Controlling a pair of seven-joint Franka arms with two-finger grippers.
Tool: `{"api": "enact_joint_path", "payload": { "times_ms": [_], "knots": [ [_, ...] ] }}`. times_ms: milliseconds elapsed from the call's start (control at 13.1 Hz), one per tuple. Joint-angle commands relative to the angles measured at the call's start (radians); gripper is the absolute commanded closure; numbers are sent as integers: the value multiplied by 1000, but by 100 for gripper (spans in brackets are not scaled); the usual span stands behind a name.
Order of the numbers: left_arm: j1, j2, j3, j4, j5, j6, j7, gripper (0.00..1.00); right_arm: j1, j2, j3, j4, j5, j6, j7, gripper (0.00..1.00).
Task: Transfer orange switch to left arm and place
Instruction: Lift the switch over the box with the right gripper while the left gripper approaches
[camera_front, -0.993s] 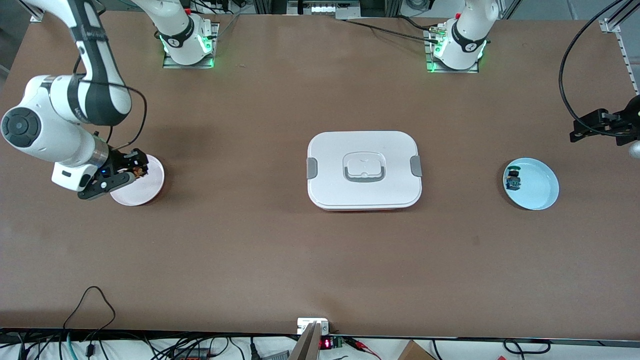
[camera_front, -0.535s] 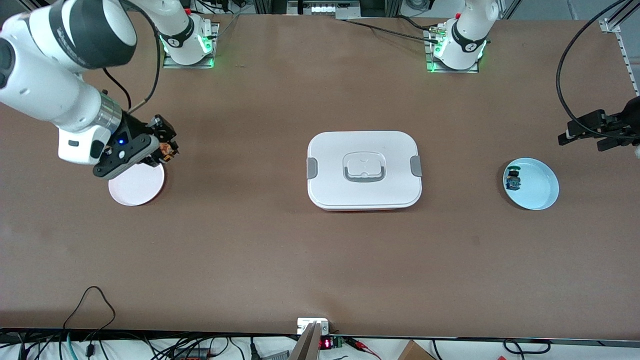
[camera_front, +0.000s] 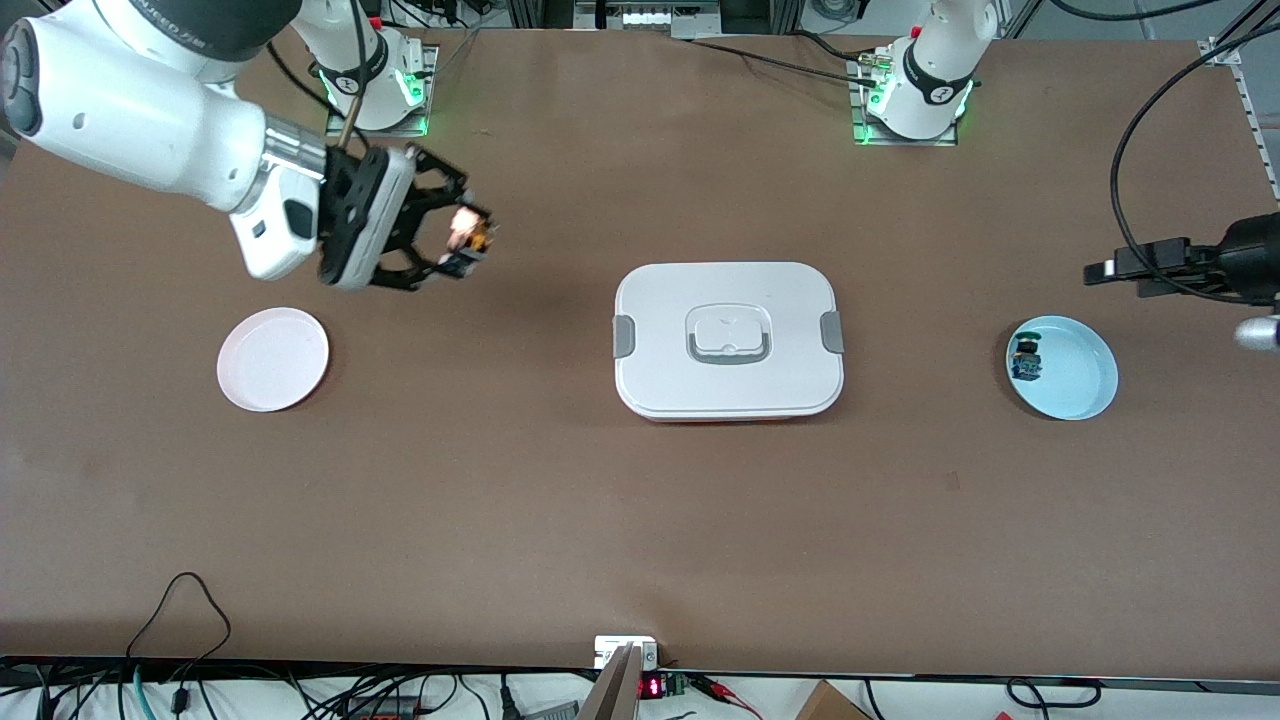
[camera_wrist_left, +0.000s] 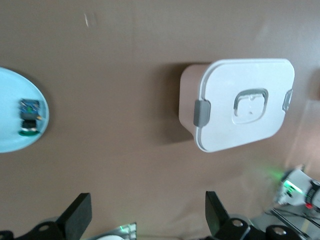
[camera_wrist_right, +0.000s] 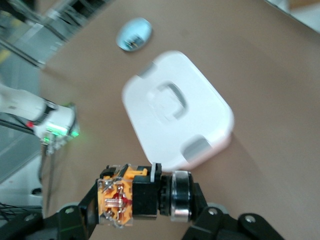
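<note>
While right hand (camera_front: 462, 243) pinches orange switch (camera_wrist_right: 142, 194), blk barrel, prob. silver ring, left hand (camera_wrist_left: 145, 217) spread.

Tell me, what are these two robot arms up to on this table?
The right gripper is shut on the orange switch and carries it in the air over bare table between the empty pink plate and the white box. The left gripper, open, hangs over the table near the blue plate, where a small blue and green component lies. The box sits closed at the middle of the table, between the two plates.
</note>
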Motion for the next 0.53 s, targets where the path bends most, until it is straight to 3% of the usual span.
{"api": "enact_joint_path", "payload": {
  "times_ms": [0, 305, 458],
  "knots": [
    [26, 40, -4, 22, -116, -87, 0, 0, 74, 30, -5, 15, 225, 43, -234, 91],
    [53, 46, -4, -145, -575, -89, -3, 0, 192, 82, -5, 15, 634, 252, -616, 92],
    [45, 44, -7, -208, -693, -78, -9, 0, 226, 110, -5, 15, 769, 301, -705, 92]
  ]
}}
